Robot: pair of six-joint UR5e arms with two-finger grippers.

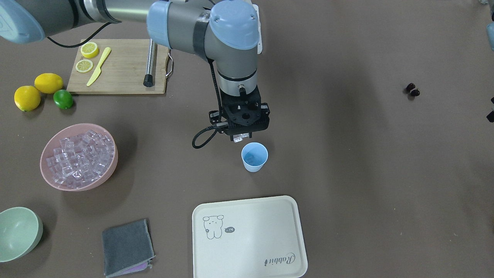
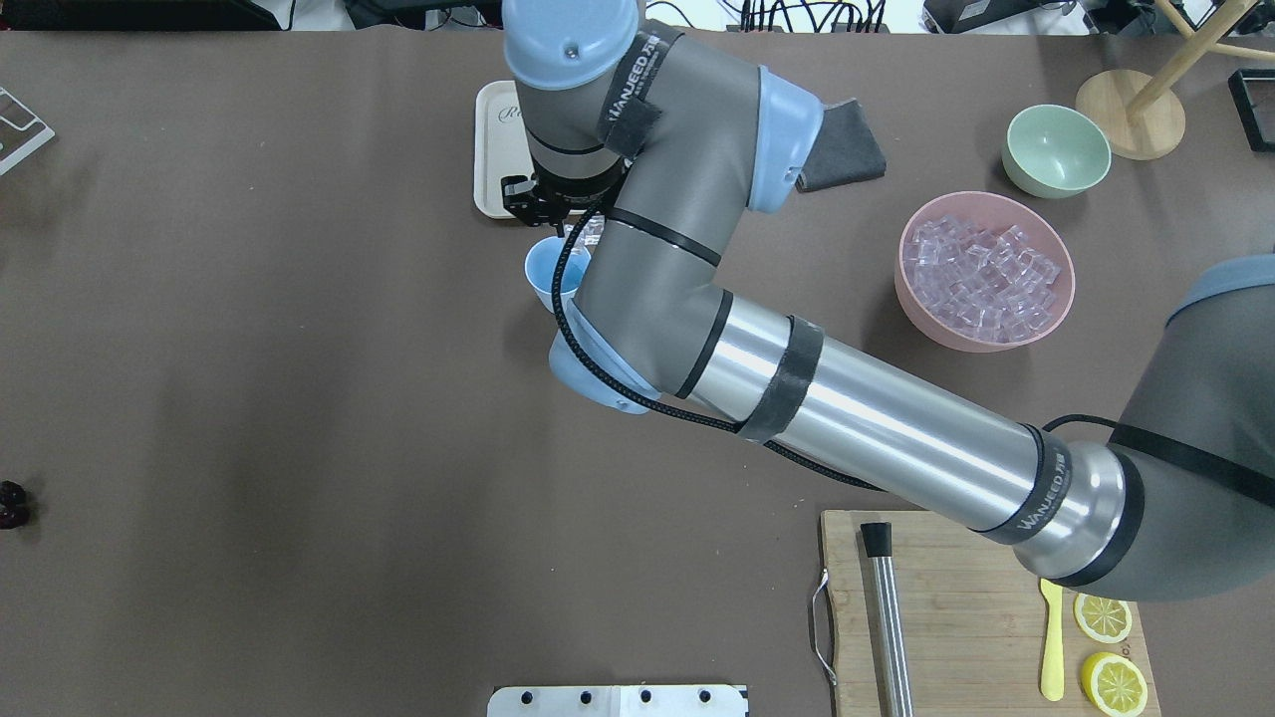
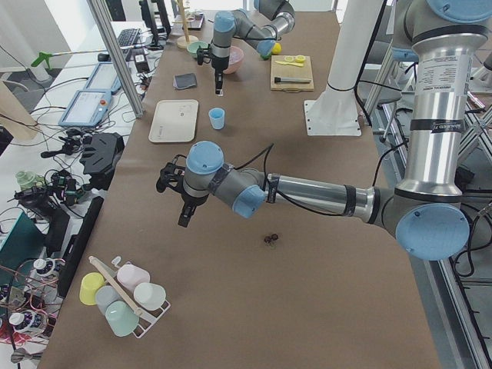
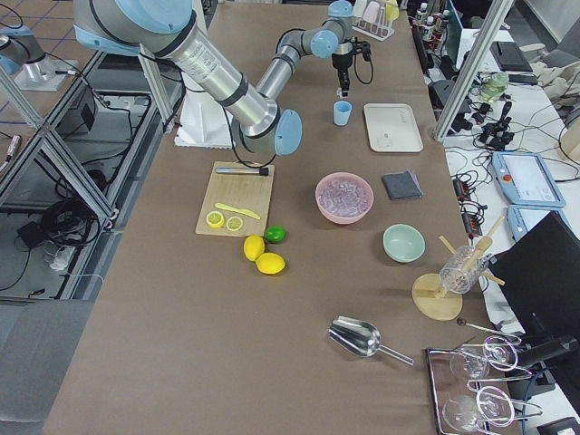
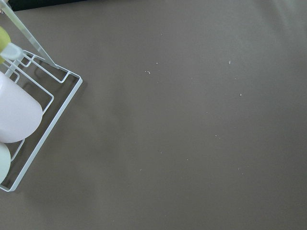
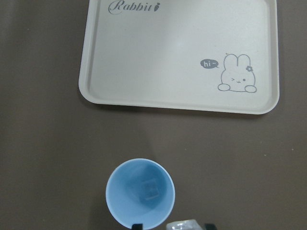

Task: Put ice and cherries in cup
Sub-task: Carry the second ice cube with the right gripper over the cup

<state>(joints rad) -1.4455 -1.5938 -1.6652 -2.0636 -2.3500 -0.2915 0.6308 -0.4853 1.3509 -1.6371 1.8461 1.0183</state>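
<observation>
The light-blue cup (image 1: 254, 156) stands upright mid-table, with one ice cube (image 6: 149, 188) lying in its bottom. My right gripper (image 1: 242, 136) is shut on another clear ice cube (image 6: 184, 224) and hangs just above the cup's rim, on the robot's side of it. The rest of the ice fills the pink bowl (image 1: 79, 156). The two dark cherries (image 1: 412, 90) lie on the bare table far off on my left side. My left gripper (image 3: 184, 217) hovers over the table near the cherries (image 3: 270, 240); I cannot tell whether it is open or shut.
A cream rabbit tray (image 1: 251, 235) lies just beyond the cup. A grey cloth (image 1: 127, 247) and a pale green bowl (image 1: 17, 233) sit past the pink bowl. A cutting board (image 1: 119, 73) carries lemon slices, a knife and a muddler. A wire rack of cups (image 5: 29, 110) is off to one side of my left wrist.
</observation>
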